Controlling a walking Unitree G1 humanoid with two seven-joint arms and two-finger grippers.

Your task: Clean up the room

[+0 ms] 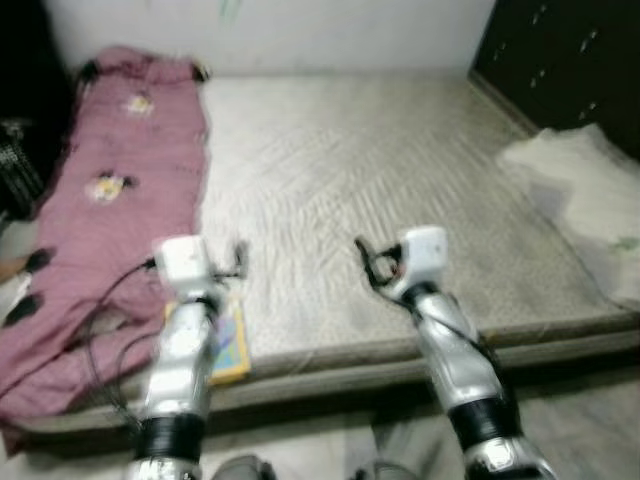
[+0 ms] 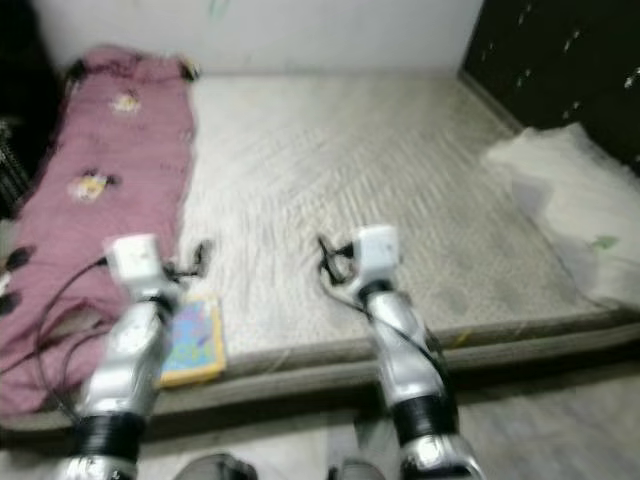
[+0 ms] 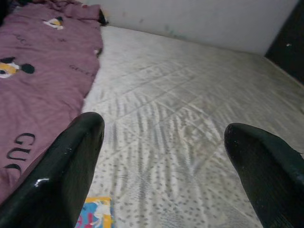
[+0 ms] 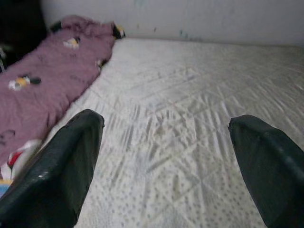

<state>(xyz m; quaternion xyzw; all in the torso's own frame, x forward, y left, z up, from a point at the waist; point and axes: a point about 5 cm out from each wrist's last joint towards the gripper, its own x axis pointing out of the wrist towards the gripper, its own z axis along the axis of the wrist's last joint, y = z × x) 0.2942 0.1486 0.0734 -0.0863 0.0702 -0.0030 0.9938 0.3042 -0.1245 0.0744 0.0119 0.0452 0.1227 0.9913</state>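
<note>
Both hands hung spread and empty over the bed's (image 1: 400,160) near edge, left hand (image 1: 235,262) high above a colourful book (image 1: 232,345), right hand (image 1: 368,262) over bare mattress. Beyond the left hand lay a maroon blanket (image 3: 42,71) printed "GUC". A pillow (image 1: 585,195) lay well off to the right.

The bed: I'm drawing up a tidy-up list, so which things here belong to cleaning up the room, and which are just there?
For the job:
- pink blanket, rumpled along the bed's left side
- colourful book at the near edge
- white pillow at the right edge
- left gripper and right gripper, both open over the mattress

Just there:
- mattress
- dark cabinet
- wall
</note>
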